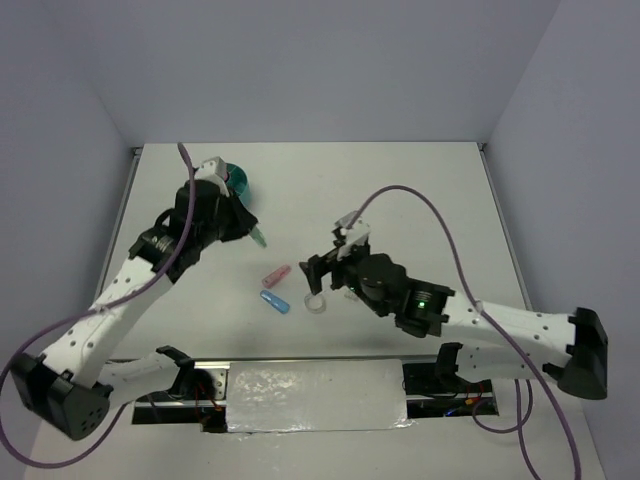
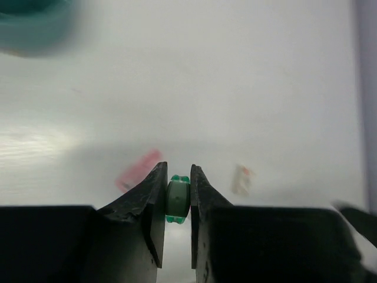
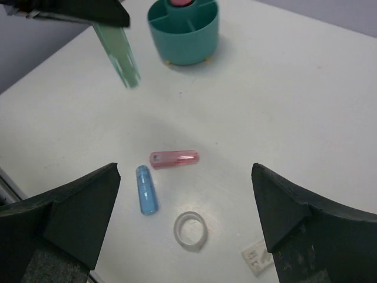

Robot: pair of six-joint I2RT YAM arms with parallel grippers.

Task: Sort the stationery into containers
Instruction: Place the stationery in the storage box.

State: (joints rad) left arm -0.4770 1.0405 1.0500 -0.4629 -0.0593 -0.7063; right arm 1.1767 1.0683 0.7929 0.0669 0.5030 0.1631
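Observation:
My left gripper point(image 1: 250, 232) is shut on the thin green pen point(image 1: 261, 241), which sits clamped between its fingers in the left wrist view point(image 2: 177, 198). It holds the pen above the table, just in front of the round teal organiser point(image 1: 238, 180). The pen point(image 3: 118, 53) and organiser point(image 3: 182, 29) also show in the right wrist view. My right gripper point(image 3: 188, 206) is open wide and empty, hovering over the clear-white tape ring point(image 3: 190, 230). The pink stick point(image 3: 174, 158) and light-blue stick point(image 3: 146, 188) lie just left of the ring.
A small white tag point(image 3: 259, 257) lies on the table right of the ring. Something pink point(image 3: 181, 2) sits in the organiser's central well. White walls enclose the table on the left, right and back.

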